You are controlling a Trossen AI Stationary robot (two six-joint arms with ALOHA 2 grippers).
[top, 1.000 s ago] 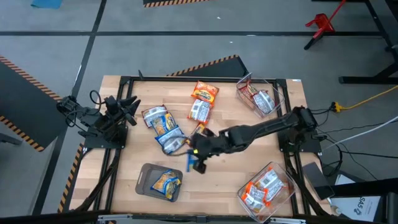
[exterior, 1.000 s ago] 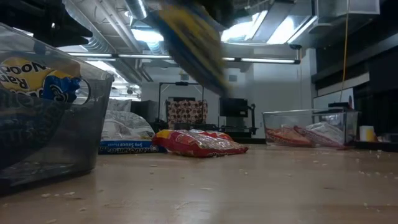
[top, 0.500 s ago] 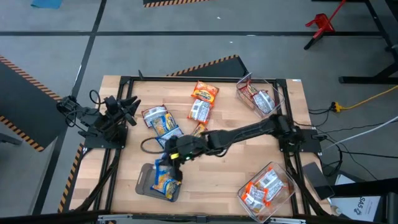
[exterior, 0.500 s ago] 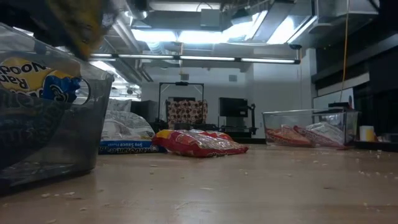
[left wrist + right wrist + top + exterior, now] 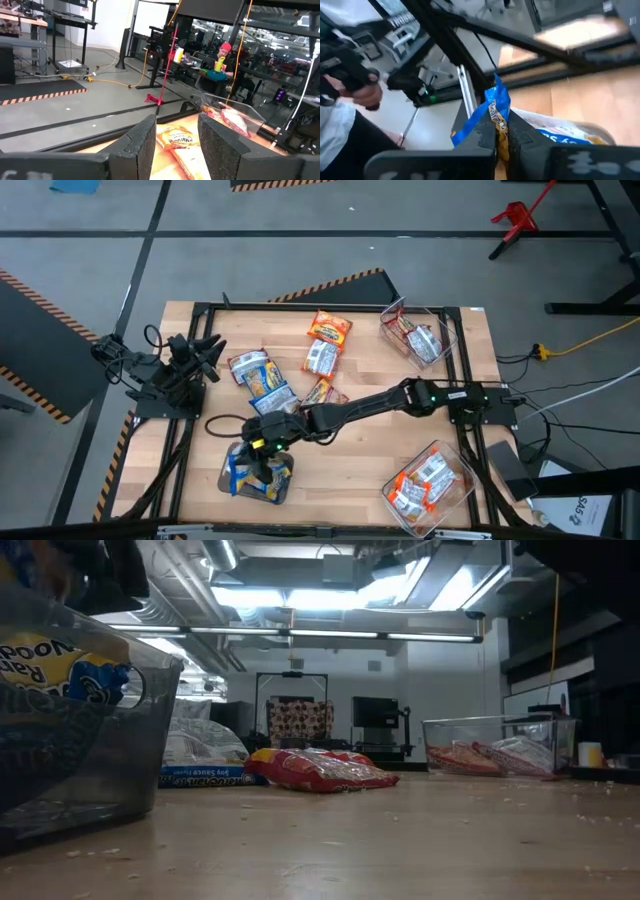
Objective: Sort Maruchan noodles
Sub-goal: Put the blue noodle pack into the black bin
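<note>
A grey tray (image 5: 226, 486) sits near the table's front left with one blue-yellow noodle packet (image 5: 272, 476) lying in it. My right gripper (image 5: 252, 458) reaches over the tray, shut on another blue-yellow packet (image 5: 237, 476). Several more packets lie flat mid-table: blue-yellow (image 5: 262, 378), silver-white (image 5: 320, 358), orange-red (image 5: 328, 328). My left gripper (image 5: 176, 145) is parked at the table's left edge, open and holding nothing. My right gripper pinches the blue-yellow packet between its two fingers (image 5: 485, 140), on a crinkled edge (image 5: 496, 116) that shows edge-on between them. The fingers slant down from the table's right. The packet hangs over the grey tray; I cannot tell whether it touches the packet below.
Two clear bins with packets stand at the right, one far (image 5: 415, 335) and one near (image 5: 430, 480). An orange packet (image 5: 320, 392) lies beside the right arm. The black frame rails run along the table's sides. A person's hand (image 5: 362, 87) shows beyond the near edge.
My right gripper has swung from the table's middle toward its left and near edges, carrying the blue-yellow packet from above the bare wood to over the grey tray. It has stayed shut on the packet throughout.
</note>
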